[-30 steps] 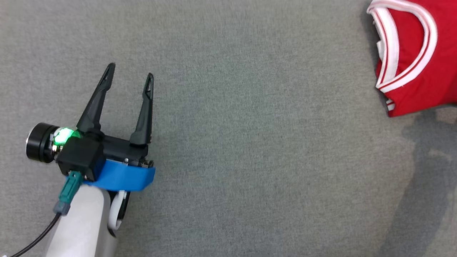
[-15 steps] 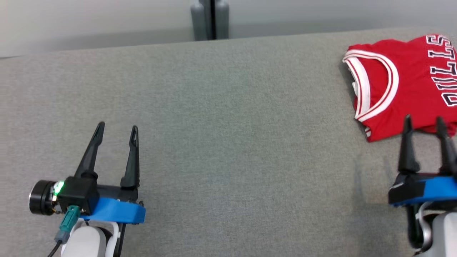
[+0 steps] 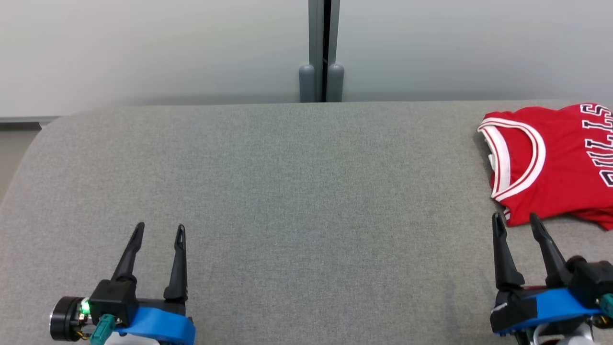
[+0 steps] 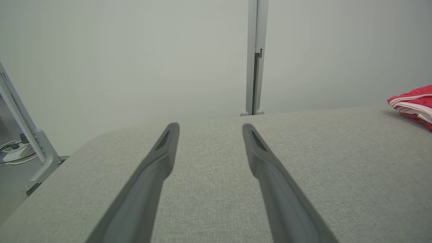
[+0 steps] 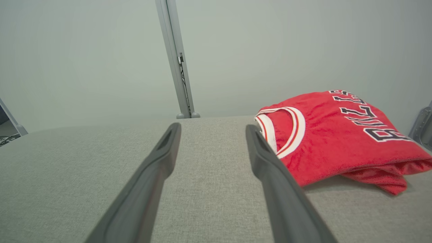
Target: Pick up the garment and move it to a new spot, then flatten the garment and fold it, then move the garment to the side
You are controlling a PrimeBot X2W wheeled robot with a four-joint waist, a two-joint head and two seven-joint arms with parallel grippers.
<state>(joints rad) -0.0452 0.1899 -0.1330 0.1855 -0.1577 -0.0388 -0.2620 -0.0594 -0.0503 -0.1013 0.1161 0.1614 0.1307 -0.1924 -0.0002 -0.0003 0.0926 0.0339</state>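
Since a half-second ago the head camera has tilted up; its view puts the folded red garment [image 3: 560, 167] at the far right of the grey padded surface [image 3: 306, 191], loose and in no bin, with the right gripper [image 3: 515, 216] spread empty just short of its near edge. In the left wrist view, the left gripper [image 4: 210, 126] gapes empty, well apart from the garment [image 4: 413, 101]. In the right wrist view, the fingers [image 5: 270, 175] aim beside the collar [image 5: 287, 131], so a pinch now would close on air.

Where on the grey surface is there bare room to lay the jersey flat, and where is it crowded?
Bare: the wide middle of the surface, between the left gripper and the jersey, back to the far edge by the post. Crowded: the right end, where the jersey lies with the right gripper close at its near edge.
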